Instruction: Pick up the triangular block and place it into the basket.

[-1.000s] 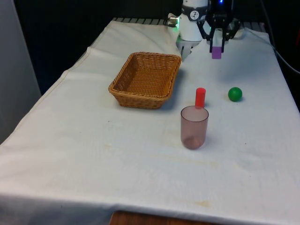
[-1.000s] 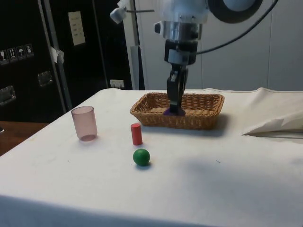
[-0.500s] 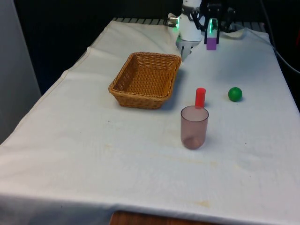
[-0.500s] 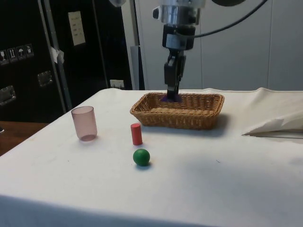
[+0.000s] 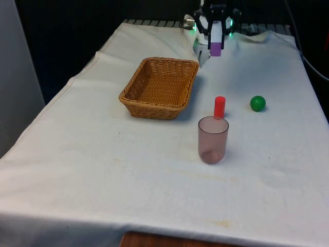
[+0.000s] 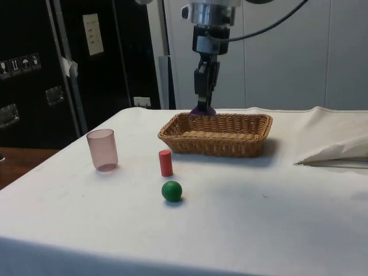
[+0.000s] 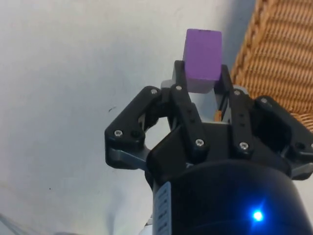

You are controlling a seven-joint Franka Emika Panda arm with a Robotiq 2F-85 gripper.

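Above the table's far end: the pincer (image 5: pixel 216 40) hangs high in the air, clear of the cloth.
Grip: its two fingers are closed on a purple block (image 7: pixel 202 59), which sticks out beyond the fingertips; the fingers (image 7: pixel 180 78) press on opposite flat faces, a hold that looks firm enough for carrying.
Block's shape: from the wrist it reads as a squarish purple piece (whether it is truly triangular I cannot tell from these angles).
Block's place: held off the table, hanging under the pincer in the front view (image 5: pixel 216 49) and showing as a dark purple tip above the far rim of the basket in the side view (image 6: pixel 202 110).
Basket: a brown wicker basket (image 5: pixel 131 98) lies just beside and below the pincer, nearer the camera in the front view; its woven wall (image 7: pixel 274 58) sits close alongside the held block in the wrist view, so the block is beside the basket, not yet over its hollow.
Height: the lift seems meant to carry the block over the rim without catching the weave.
Farther from the pincer: a red peg (image 5: pixel 219 107), a green ball (image 5: pixel 257 103) and a see-through pinkish cup (image 5: pixel 213 139) stand apart on the cloth (image 5: pixel 103 170), well away from the carry path.
Step in hand: carrying; the drop into the basket is not yet done.
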